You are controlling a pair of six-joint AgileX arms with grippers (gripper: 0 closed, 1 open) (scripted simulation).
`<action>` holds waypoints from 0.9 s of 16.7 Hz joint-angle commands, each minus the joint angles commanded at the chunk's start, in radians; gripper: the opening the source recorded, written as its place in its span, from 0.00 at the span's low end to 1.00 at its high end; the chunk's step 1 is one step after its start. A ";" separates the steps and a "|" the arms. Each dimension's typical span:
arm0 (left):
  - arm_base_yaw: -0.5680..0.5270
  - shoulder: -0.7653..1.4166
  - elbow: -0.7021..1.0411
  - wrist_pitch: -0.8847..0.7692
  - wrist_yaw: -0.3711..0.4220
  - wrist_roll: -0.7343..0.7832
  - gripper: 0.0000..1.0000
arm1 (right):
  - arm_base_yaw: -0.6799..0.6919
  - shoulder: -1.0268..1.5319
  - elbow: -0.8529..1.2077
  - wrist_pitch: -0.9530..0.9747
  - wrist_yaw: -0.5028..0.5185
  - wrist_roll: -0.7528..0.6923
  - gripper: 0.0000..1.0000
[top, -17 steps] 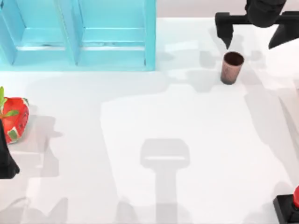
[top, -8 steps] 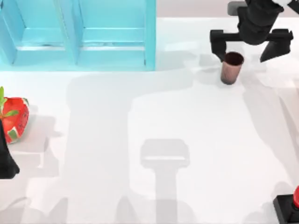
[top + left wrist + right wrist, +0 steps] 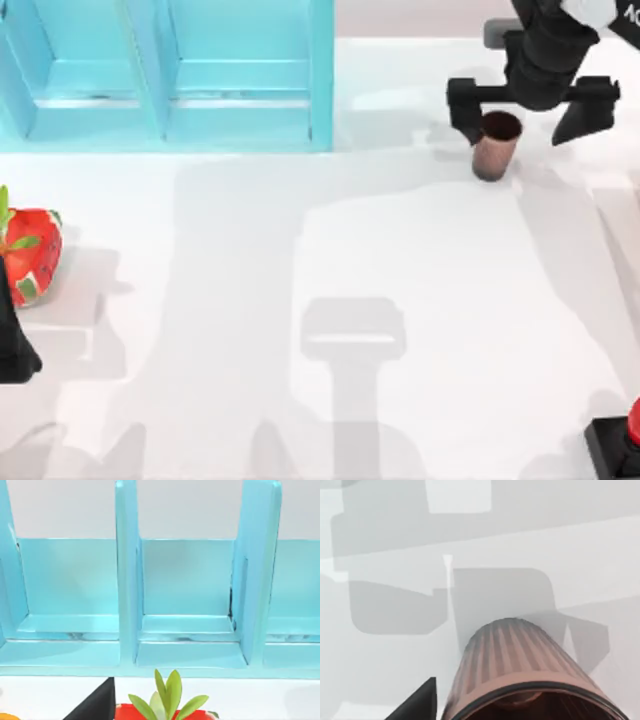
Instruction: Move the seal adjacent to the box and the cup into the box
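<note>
The coppery-brown cup [image 3: 497,143] stands upright at the table's back right, to the right of the blue box [image 3: 170,75]. My right gripper [image 3: 523,108] hovers open just behind and above the cup, its jaws spread wider than the cup. One black fingertip [image 3: 462,104] sits by the cup's left rim. Up close, the cup [image 3: 520,675] appears in the right wrist view, with a fingertip [image 3: 417,704] beside it. The seal [image 3: 622,442], a red knob on a black block, stands at the front right corner, cut off by the picture's edge. My left gripper [image 3: 12,345] is parked at the left edge.
A red strawberry-like thing with green leaves [image 3: 30,255] lies at the left edge, just behind my left gripper. The box's compartments [image 3: 187,595] face the left wrist camera, with the strawberry's leaves [image 3: 167,697] in front.
My right gripper has come forward and down from the back edge to the cup, so its left finger now stands beside the rim. The cup, seal and left arm have not moved.
</note>
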 joint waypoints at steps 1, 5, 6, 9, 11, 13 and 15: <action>0.000 0.000 0.000 0.000 0.000 0.000 1.00 | 0.000 0.000 0.000 0.000 0.000 0.000 0.85; 0.000 0.000 0.000 0.000 0.000 0.000 1.00 | 0.000 0.000 0.000 0.000 0.000 0.000 0.55; 0.000 0.000 0.000 0.000 0.000 0.000 1.00 | 0.000 0.000 0.000 0.000 0.000 0.000 0.47; 0.000 0.000 0.000 0.000 0.000 0.000 1.00 | 0.000 0.000 0.000 0.000 0.000 0.000 0.25; 0.000 0.000 0.000 0.000 0.000 0.000 1.00 | 0.000 0.000 0.000 0.000 0.000 0.000 0.10; 0.000 0.000 0.000 0.000 0.000 0.000 1.00 | 0.000 0.000 0.000 0.000 0.000 0.000 0.00; 0.000 0.000 0.000 0.000 0.000 0.000 1.00 | 0.000 0.000 0.000 0.000 0.000 0.000 0.00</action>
